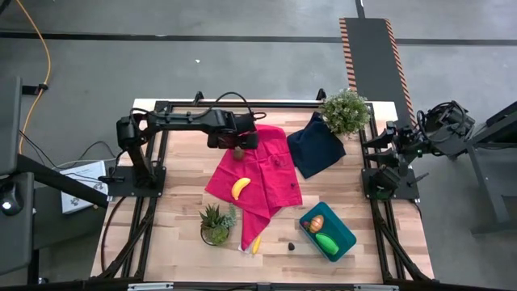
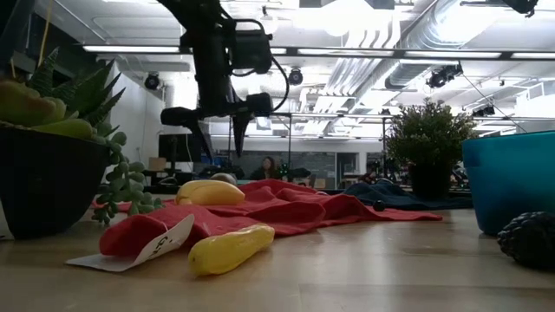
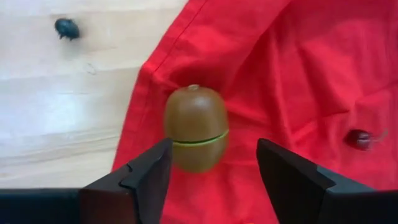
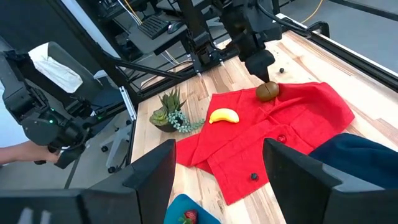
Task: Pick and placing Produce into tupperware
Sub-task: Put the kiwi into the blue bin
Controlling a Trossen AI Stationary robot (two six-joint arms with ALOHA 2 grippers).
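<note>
Wooden tabletop (image 1: 178,250) in an open lab, red cloth (image 1: 266,174) spread mid-table, navy cloth (image 1: 317,145) beside it. Left gripper (image 3: 211,163) hovering low over far edge of red cloth, fingers spread apart, nothing held; brown produce piece (image 3: 196,127), kiwi-like, lying on the cloth just ahead of and between the fingertips. Looks like hard smooth plastic, light, egg-shaped, with a seam around its middle, so likely two halves joined; probably rolls easily and may slip on the soft cloth. Best hold: across the short axis at the widest part, fingers either side of the seam line, gentle squeeze, low enough not to pinch fabric. Risk: cloth bunching under a finger, piece squirting out sideways.

Other produce: one banana (image 1: 240,187) on red cloth, yellow squash-like piece at cloth's near edge on bare wood. Orange piece (image 1: 317,224) and green piece (image 1: 327,242) already inside teal tupperware (image 1: 346,229) at near right. Small dark item (image 1: 291,245) between squash-like piece and tupperware, not identifiable.

Right gripper (image 4: 217,180) parked at right side of tabletop, fingers wide apart, empty.
</note>
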